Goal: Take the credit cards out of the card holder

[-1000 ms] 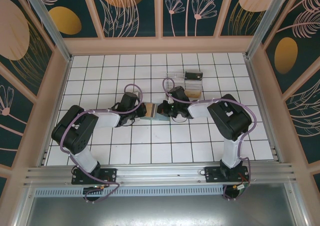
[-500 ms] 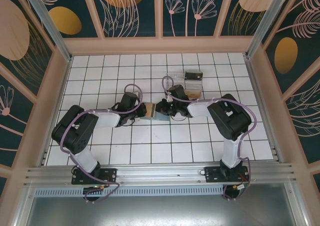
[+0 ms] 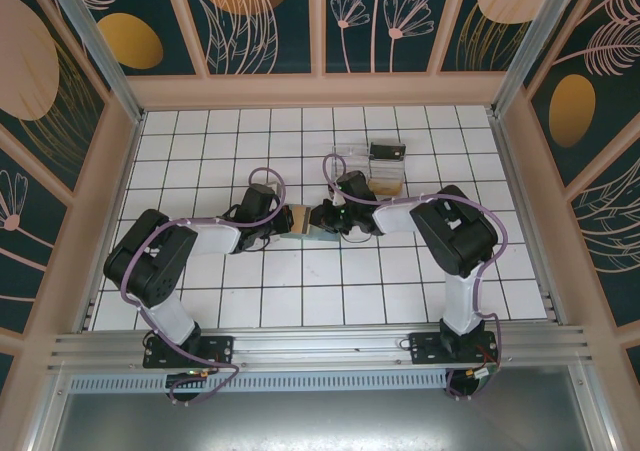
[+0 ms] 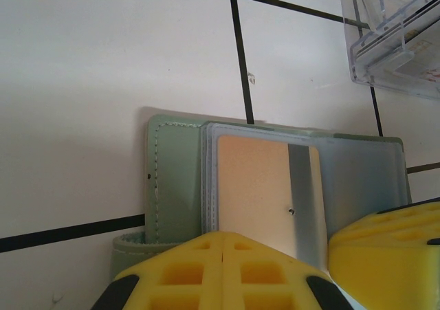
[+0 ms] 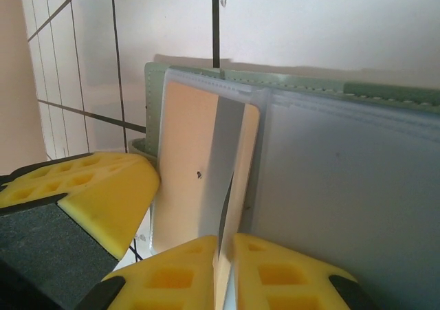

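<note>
The grey-green card holder (image 3: 306,221) lies open on the white tiles between both grippers. In the left wrist view its green flap (image 4: 172,172) and clear sleeves hold a peach credit card (image 4: 258,186) with a silver stripe. My left gripper (image 4: 227,240) is shut, its yellow tips pinching the holder's near edge between them. My right gripper (image 5: 223,245) comes in from the other side, and the peach credit card (image 5: 189,159) bends up with its edge loose between the fingers. The left gripper's yellow finger (image 5: 103,193) sits just beside it.
A clear plastic tray (image 3: 362,164) with a small black box (image 3: 387,152) stands just behind the right gripper; its corner shows in the left wrist view (image 4: 392,35). Wooden walls frame the tiled floor on three sides.
The right arm has shifted slightly left toward the holder, and its jaws have eased a little. The left arm and the holder have stayed put.
</note>
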Tool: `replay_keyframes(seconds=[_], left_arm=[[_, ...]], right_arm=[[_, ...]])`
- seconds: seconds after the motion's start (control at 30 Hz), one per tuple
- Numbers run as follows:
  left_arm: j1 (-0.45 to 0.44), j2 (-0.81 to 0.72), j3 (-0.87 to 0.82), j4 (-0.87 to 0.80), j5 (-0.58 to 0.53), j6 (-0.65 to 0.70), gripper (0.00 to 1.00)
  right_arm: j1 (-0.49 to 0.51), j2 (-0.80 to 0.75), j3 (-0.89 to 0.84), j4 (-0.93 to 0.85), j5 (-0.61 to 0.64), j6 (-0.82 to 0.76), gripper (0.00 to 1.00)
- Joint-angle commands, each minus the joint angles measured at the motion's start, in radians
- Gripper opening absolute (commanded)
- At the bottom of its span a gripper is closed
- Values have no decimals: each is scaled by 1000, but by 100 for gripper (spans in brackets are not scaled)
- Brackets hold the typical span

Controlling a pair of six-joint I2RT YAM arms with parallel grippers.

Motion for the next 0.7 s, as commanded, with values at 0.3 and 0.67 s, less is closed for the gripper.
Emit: replay_keyframes(seconds=[0.3,0.67], left_arm=[[4,25,-8,-32,20,-10,0],[5,2,6,-85,-52,17,0]], right_arm=[[3,31,14,56,-37,27,0],[-24,-45,-68,67,-15,23,0]])
